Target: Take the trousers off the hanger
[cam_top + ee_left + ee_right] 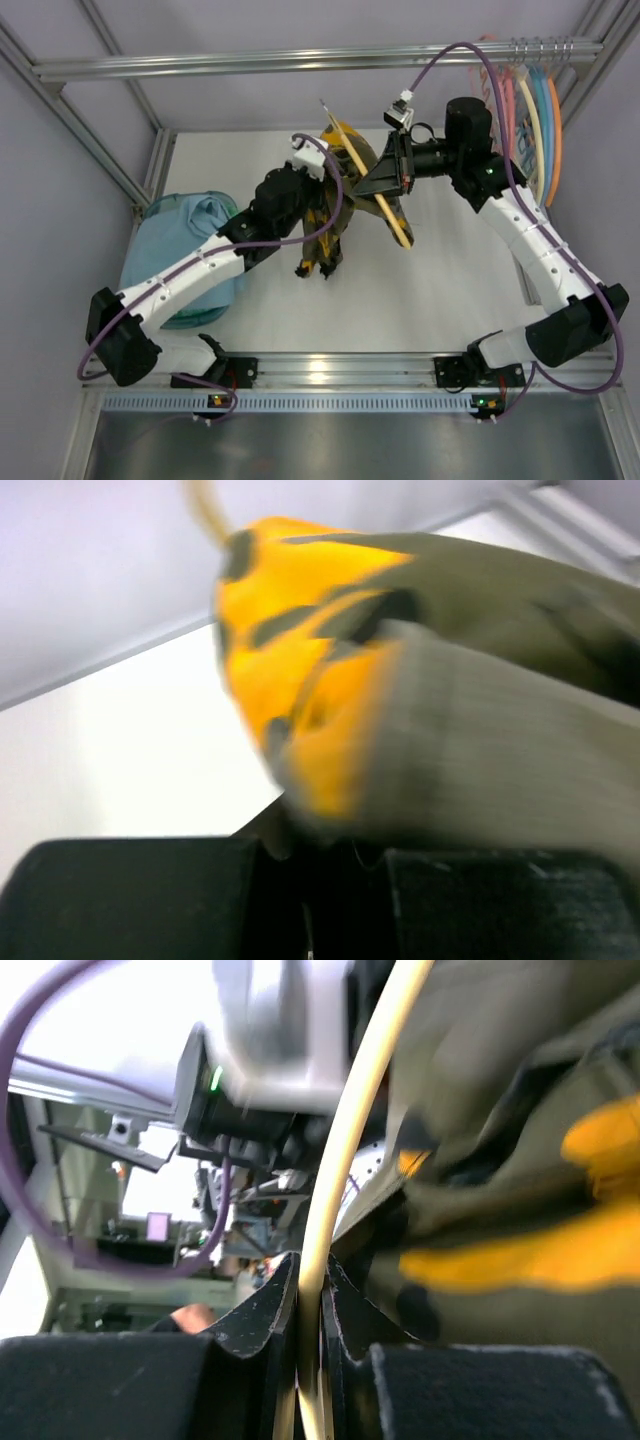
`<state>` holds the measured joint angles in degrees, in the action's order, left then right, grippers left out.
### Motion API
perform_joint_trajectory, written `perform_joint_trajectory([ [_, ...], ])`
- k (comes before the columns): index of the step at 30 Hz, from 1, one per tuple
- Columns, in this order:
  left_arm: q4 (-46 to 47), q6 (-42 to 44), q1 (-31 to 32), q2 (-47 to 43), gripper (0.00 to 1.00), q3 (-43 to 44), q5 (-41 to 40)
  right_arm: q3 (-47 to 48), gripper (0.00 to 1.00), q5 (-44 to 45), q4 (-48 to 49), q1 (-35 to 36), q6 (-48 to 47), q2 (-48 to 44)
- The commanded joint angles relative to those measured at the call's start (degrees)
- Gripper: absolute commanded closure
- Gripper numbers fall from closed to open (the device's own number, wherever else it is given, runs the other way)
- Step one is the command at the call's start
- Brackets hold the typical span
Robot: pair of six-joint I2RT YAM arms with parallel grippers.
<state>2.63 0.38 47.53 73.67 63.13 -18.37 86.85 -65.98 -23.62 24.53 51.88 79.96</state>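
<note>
The camouflage trousers (335, 215) hang in the air at the middle of the table, draped over the pale yellow hanger (392, 222). My left gripper (318, 172) is shut on the trousers' cloth; in the left wrist view the yellow-orange and olive cloth (400, 680) fills the frame right at the jaws. My right gripper (380, 180) is shut on the hanger; in the right wrist view the yellow bar (345, 1160) runs between the two closed fingers, with the trousers (520, 1220) to its right. The hanger's hook is not clear to see.
A pile of light blue clothes (185, 250) lies in a teal basket at the left. Several coloured hangers (530, 120) hang from the metal rail (300, 62) at the back right. The frame's posts stand at both sides.
</note>
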Motion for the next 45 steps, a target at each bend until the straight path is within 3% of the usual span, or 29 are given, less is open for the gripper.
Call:
perform_joint_trajectory([
  [1, 5.3, -0.1, -7.9, 1.6, 1.00, 3.3, -3.6, -0.7, 1.00, -14.7, 14.6, 0.3, 7.9, -4.8],
  [7, 8.1, 1.4, -11.4, 1.3, 1.00, 4.3, -2.4, -3.0, 1.00, -16.9, 13.9, -0.9, 9.9, -5.9],
  [10, 7.7, -0.2, -10.6, -1.1, 1.00, 2.9, 5.9, -2.7, 1.00, -14.5, 13.8, -1.9, 8.8, -5.9],
  [12, 7.9, -0.9, -8.2, -4.1, 1.00, 1.5, 9.7, -1.9, 1.00, -13.2, 14.6, -1.9, 9.0, -5.3],
  [16, 8.2, 3.4, 6.8, -7.7, 1.00, -2.6, 12.7, -0.5, 1.00, -12.6, 18.5, -1.9, 11.0, -3.0],
  [18, 8.4, 2.9, 10.4, -7.2, 1.00, -2.6, 11.4, 0.3, 1.00, -12.9, 19.6, -1.3, 11.8, -2.4],
  [26, 15.3, -8.1, 11.5, -3.9, 1.00, 2.7, 9.0, -0.6, 1.00, -14.6, 22.9, 1.1, 13.4, -1.9],
  [29, 13.4, -12.1, 9.0, -4.4, 1.00, 3.7, 7.7, 0.3, 1.00, -16.0, 23.1, 0.6, 13.8, -1.6],
  [33, 7.7, -18.8, 0.6, -5.4, 1.00, 8.6, 9.8, -1.3, 1.00, -16.6, 25.4, -1.1, 14.7, -2.9],
  [40, 5.3, -12.8, -9.5, -8.4, 1.00, 16.1, 9.1, -5.5, 1.00, -17.1, 26.8, -3.9, 14.4, -5.3],
  [45, 4.6, -10.9, -11.4, -6.3, 1.00, 24.2, 7.7, -8.2, 1.00, -17.4, 25.6, -4.2, 13.0, -5.5],
])
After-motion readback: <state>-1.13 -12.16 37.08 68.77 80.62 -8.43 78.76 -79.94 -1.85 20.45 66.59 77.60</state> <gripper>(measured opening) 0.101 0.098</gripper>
